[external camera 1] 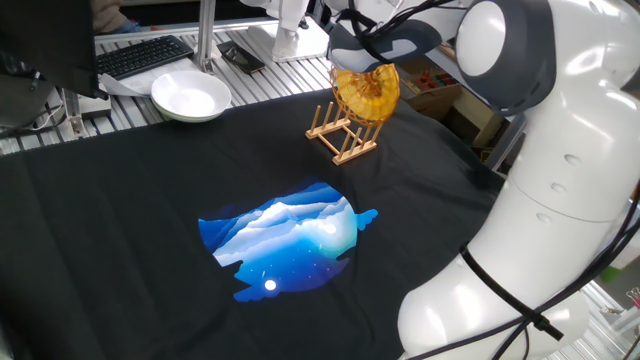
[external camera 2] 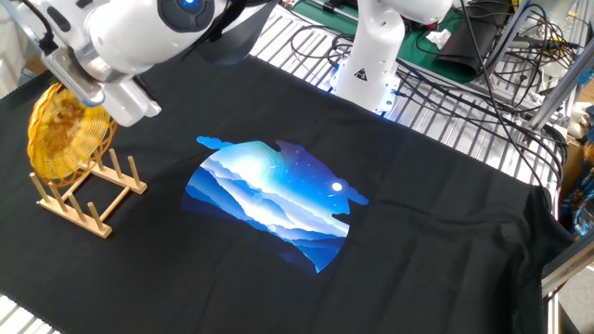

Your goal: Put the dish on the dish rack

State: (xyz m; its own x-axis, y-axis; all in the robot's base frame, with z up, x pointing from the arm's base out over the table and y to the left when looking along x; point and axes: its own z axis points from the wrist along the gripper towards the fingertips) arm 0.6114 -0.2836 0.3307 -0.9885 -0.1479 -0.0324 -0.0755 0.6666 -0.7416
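The dish (external camera 1: 367, 93) is a golden woven wicker plate held upright on its edge. It also shows in the other fixed view (external camera 2: 61, 135). My gripper (external camera 1: 362, 64) is shut on its top rim, seen from the other side too (external camera 2: 72, 91). The dish's lower edge sits down among the upright pegs at the far end of the small wooden dish rack (external camera 1: 342, 135), which also shows in the other fixed view (external camera 2: 90, 197). I cannot tell if the dish rests on the rack's base.
A white bowl (external camera 1: 190, 97) stands at the cloth's far edge next to a keyboard (external camera 1: 145, 55). A blue printed picture (external camera 1: 290, 238) lies on the black cloth. A second robot base (external camera 2: 376, 56) and cables stand beyond the cloth.
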